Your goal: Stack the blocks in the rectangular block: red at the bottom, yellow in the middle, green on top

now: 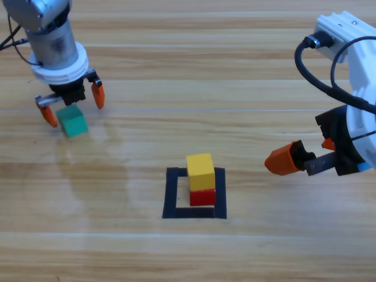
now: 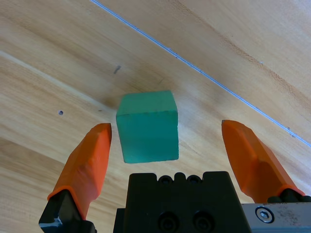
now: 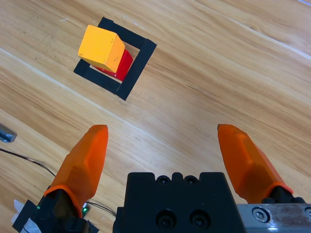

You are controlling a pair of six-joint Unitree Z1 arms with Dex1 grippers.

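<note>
Green cube (image 2: 148, 127) sits between the left gripper's (image 2: 165, 145) spread jaws, untouched

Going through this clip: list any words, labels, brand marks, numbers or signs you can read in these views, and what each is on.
None: no readable text in any view.
The green cube, yellow cube and red cube have plain faces.
The black tape outline and the table carry no marks.
The left gripper and right gripper, both with open jaws, show only bare screws on their black bodies.

glossy wooden table (image 1: 247, 88), matt green (image 2: 147, 127)
</note>
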